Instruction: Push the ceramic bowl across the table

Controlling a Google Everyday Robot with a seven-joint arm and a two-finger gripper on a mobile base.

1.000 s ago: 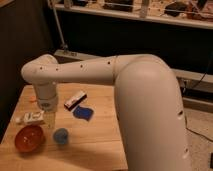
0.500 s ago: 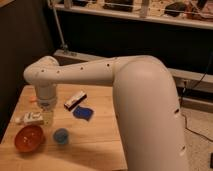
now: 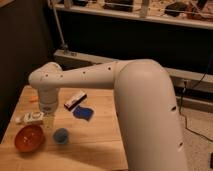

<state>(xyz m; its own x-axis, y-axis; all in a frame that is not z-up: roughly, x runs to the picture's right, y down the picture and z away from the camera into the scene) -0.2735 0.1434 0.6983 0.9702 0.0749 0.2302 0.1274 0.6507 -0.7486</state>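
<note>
At the near left corner of the table (image 3: 100,142), a light wooden top of wide pale tan planks, sits the ceramic bowl (image 3: 29,138), round, shallow and glossy orange-red. It stands upright, close to the left edge and well short of the far edge.

Just to its right, toward the middle of the near edge, stands a small blue cup (image 3: 61,135), narrower than the bowl and apart from it. Farther in, near the middle of the table, lies a flat blue sponge-like piece (image 3: 82,113). Beyond that, toward the far edge, lies a small oblong white box with a red side (image 3: 75,99), set at a slant. A small white object (image 3: 29,118) lies by the left edge, just behind the bowl.

The robot's thick white arm (image 3: 140,100) reaches in from the right and bends downward over the left half of the table. Its gripper (image 3: 48,121) hangs pointing down just behind the bowl's far right rim, between the white object and the blue cup. I cannot tell whether the gripper is spread or closed, nor whether it touches the bowl or the table.
</note>
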